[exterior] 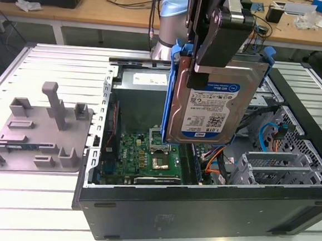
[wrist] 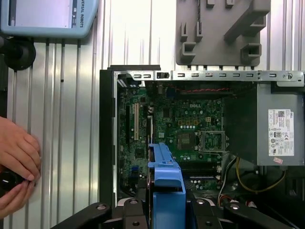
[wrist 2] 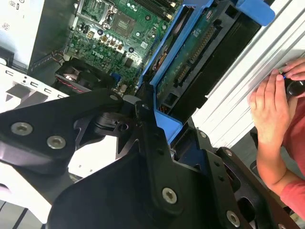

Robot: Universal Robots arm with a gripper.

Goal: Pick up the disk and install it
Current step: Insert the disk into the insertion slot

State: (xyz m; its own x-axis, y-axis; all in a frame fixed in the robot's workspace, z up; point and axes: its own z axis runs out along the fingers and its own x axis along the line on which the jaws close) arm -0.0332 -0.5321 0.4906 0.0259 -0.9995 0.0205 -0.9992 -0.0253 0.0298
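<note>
1. Right now the hand (exterior: 213,60) is clamping the upper end of the disk (exterior: 209,110), pressing on its two flat faces, so the disk is hanging upright directly beneath it.
2. Held this way, the disk is hovering over the open computer case (exterior: 198,218), above the stretch just to the exterior view's right of the motherboard (exterior: 142,152).
3. That case is lying on its side on the slatted metal tabletop (exterior: 54,62), with its open side facing up. Inside it are sitting the green motherboard, a bundle of orange cables (exterior: 214,158), a blue cable (exterior: 269,132) and a perforated silver drive cage (exterior: 291,164). A grey power supply (wrist: 281,129) is showing in the first wrist view.
4. A grey plastic fixture (exterior: 43,128) is resting on the tabletop just beside the case, on the exterior view's left.
5. The disk is showing a silver body with a white-and-blue label turned toward the exterior view, and blue plastic rails are running along both long edges. Its green circuit-board face (wrist 2: 190,62) is showing in the second wrist view.
6. A person's arm (wrist 2: 269,157) is reaching onto the tabletop beside the case.
</note>
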